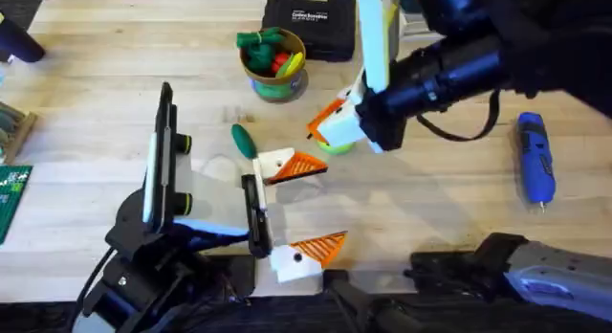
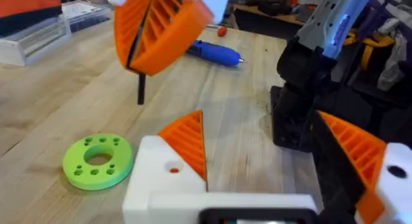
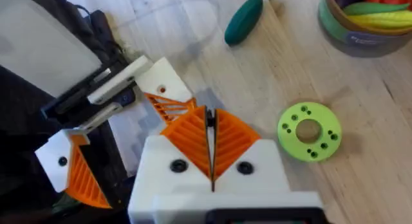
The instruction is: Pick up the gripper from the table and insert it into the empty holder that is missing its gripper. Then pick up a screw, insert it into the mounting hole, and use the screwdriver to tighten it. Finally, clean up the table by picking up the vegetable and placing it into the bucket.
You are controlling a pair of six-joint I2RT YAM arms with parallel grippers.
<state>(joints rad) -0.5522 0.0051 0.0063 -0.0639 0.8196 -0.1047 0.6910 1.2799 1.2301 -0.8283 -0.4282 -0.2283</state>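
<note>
My left gripper (image 1: 311,206) lies open on the table. Each of its white holders (image 1: 273,166) carries an orange ribbed gripper wedge (image 1: 301,166), seen close in the left wrist view (image 2: 187,143). A small mounting hole (image 3: 162,90) shows in the nearer holder. My right gripper (image 1: 327,122) hangs just above and beyond it, shut on a thin black screw (image 3: 209,121) that points down (image 2: 140,89). The dark green vegetable (image 1: 244,140) lies left of the holders. The bucket (image 1: 275,79) stands behind, holding toy vegetables. The blue screwdriver (image 1: 535,161) lies at the right.
A green disc with holes (image 1: 337,144) lies under the right gripper. A flat black case (image 1: 308,27) sits at the back, beside the bucket. A green circuit board (image 1: 11,194) is at the left edge. Bare wood lies between the grippers and the screwdriver.
</note>
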